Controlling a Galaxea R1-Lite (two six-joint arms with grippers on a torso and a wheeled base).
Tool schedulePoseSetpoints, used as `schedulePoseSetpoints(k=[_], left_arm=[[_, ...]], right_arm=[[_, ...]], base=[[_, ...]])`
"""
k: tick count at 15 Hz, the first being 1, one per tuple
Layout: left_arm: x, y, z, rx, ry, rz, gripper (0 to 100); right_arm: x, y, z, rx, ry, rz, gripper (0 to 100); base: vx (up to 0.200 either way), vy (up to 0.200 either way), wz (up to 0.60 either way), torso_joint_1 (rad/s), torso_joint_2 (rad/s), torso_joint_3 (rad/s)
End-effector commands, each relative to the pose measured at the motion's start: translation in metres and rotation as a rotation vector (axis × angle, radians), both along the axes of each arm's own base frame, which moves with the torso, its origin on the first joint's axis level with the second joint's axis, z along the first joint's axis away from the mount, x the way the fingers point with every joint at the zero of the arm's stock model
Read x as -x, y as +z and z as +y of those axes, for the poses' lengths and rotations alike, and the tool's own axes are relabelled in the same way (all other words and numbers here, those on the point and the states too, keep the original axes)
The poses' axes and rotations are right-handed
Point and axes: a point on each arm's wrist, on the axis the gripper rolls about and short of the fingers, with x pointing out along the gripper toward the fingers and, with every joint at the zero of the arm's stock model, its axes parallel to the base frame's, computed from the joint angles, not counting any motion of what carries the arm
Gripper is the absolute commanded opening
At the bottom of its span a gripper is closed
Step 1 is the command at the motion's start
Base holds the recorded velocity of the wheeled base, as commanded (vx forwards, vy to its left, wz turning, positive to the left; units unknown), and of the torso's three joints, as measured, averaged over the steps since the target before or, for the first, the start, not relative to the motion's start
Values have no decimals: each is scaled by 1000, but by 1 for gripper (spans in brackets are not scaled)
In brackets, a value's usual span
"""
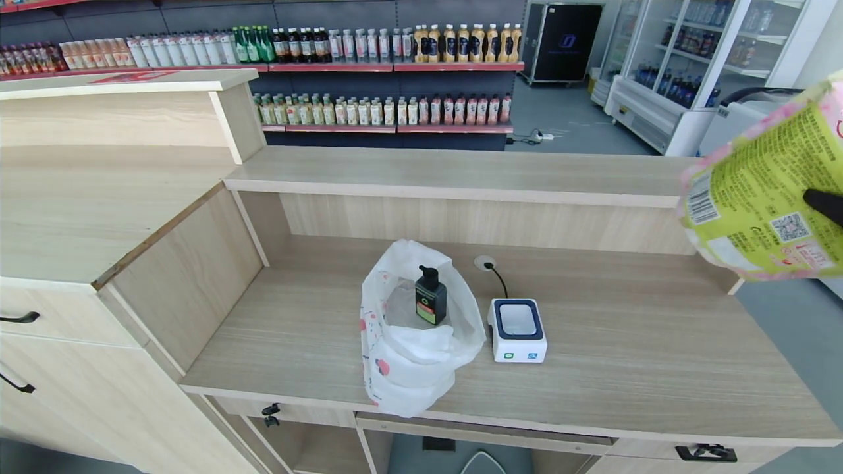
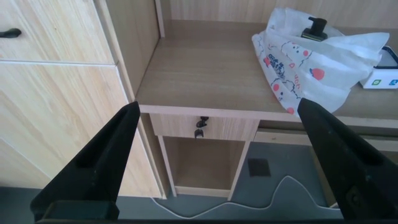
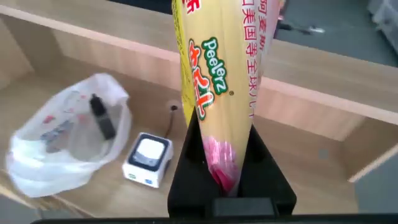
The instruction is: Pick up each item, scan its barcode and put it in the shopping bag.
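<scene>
A yellow-green and pink snack bag hangs high at the right, above the counter's right end, with my right gripper shut on it; a black fingertip presses its barcode side. The white shopping bag stands open on the counter, a dark pump bottle upright inside. Just right of it lies the white barcode scanner. My left gripper hangs open and empty above the counter's front edge, left of the shopping bag.
The wooden checkout counter has a raised ledge behind and a taller cabinet at the left. A cable runs from the scanner to a grommet. Drawers sit under the front edge.
</scene>
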Motion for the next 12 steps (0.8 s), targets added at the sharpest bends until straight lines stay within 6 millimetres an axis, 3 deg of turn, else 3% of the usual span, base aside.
schedulePoseSetpoints(k=[1,4,10,12], left_arm=[[0,0,0,0,0,1,100],[0,0,0,0,0,1,100],[0,0,0,0,0,1,100],[0,0,0,0,0,1,100]], right_arm=[[-28,-33,-15,19,-218,82,0],[-36,-44,-17,22,-299,96,0],[-44,-57,-19,119,-294,155,0],[-46,-60,-10,160,-243,161,0]], base=[[0,0,0,0,0,0],[0,0,0,0,0,0],[0,0,0,0,0,0],[0,0,600,5,2,2]])
